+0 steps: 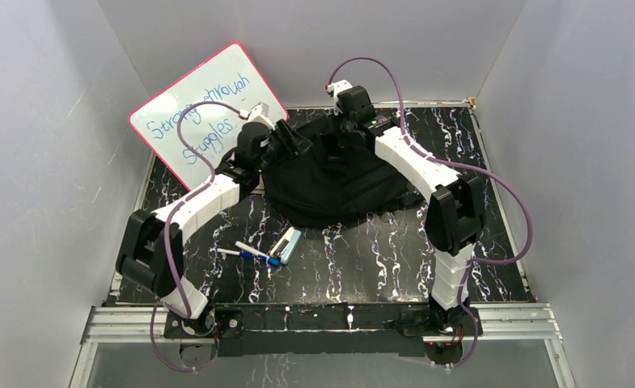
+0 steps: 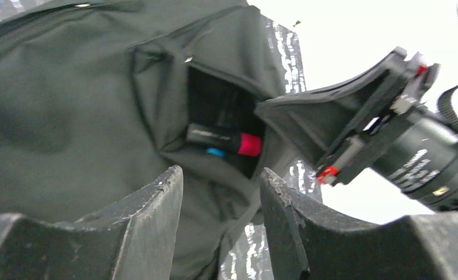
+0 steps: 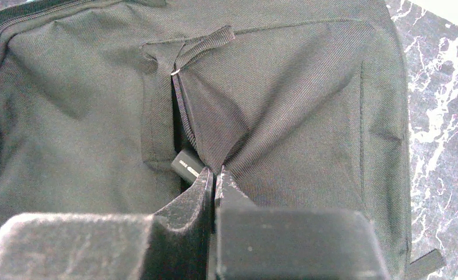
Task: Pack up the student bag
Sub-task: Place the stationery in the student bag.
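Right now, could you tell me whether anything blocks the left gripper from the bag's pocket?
Nothing visible does: the left gripper faces the open pocket of the student bag, its edge pinched by the right gripper.

We see the student bag (image 1: 334, 182) lying toward the back of the table (image 1: 378, 259). Behind it on the left, a whiteboard (image 1: 192, 113) leans on the wall. Before the bag lie pens (image 1: 253, 253), beside what may be a small case (image 1: 287, 242). A marker (image 2: 223, 139) sits in the bag's pocket (image 2: 214, 99).
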